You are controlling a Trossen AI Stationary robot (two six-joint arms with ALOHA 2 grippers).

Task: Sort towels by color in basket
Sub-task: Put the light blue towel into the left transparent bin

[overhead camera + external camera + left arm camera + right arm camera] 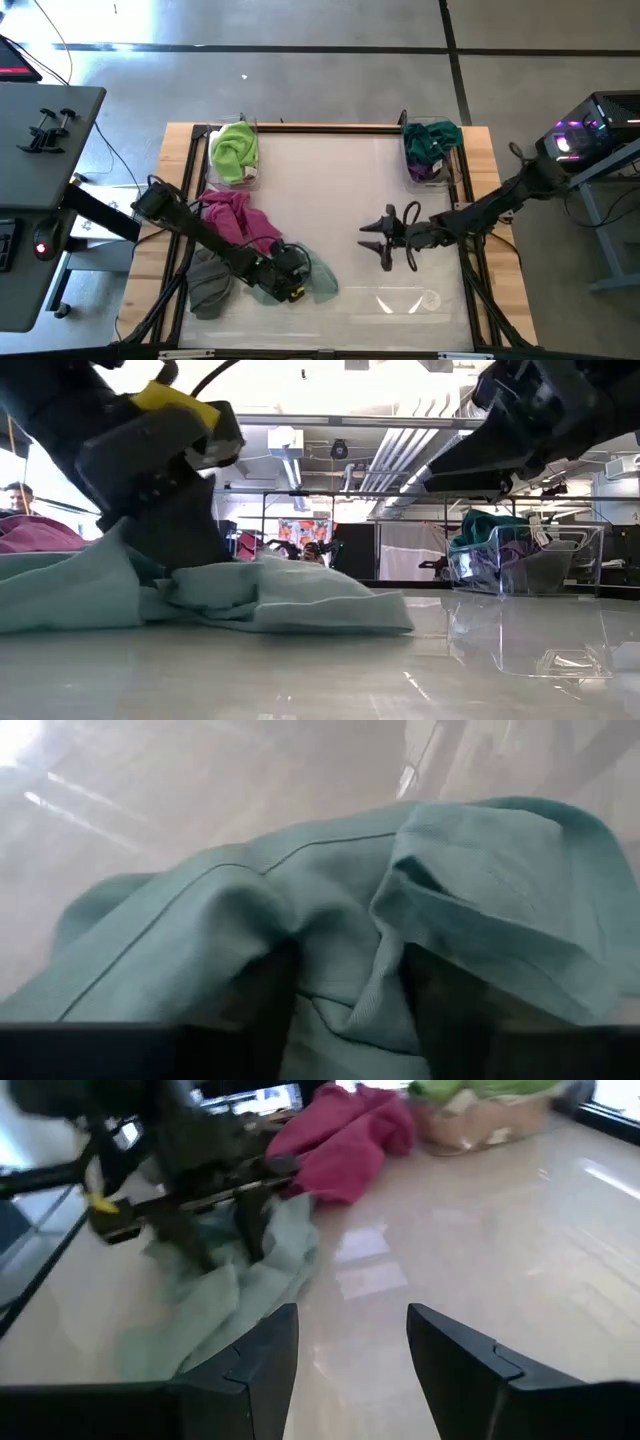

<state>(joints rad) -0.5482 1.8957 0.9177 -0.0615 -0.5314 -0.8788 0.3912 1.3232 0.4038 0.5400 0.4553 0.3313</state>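
Note:
A mint towel (322, 281) lies crumpled on the table near its front edge, left of the middle. My left gripper (290, 279) is down on it, open, a raised fold between its fingers (272, 1005). Beside it lie a magenta towel (236, 218) and a grey towel (208, 287). A lime green towel (235, 150) fills the clear basket at the far left. Dark green and purple towels (432, 148) sit in the far right basket. My right gripper (385, 240) hangs open over the table's middle right, holding nothing. My left gripper comes slanting down from the table's left side into the mint towel. Its two fingers stand apart, sunk into the cloth on either side of a raised fold (350, 965). The towel lies slack on the table (280, 600).
The two clear baskets (213, 135) (458, 165) stand at the far corners inside the table's black frame (330, 127). Bare table lies between them and in front of my right gripper (350, 1370). A person (14, 495) shows beyond the table in the low view.

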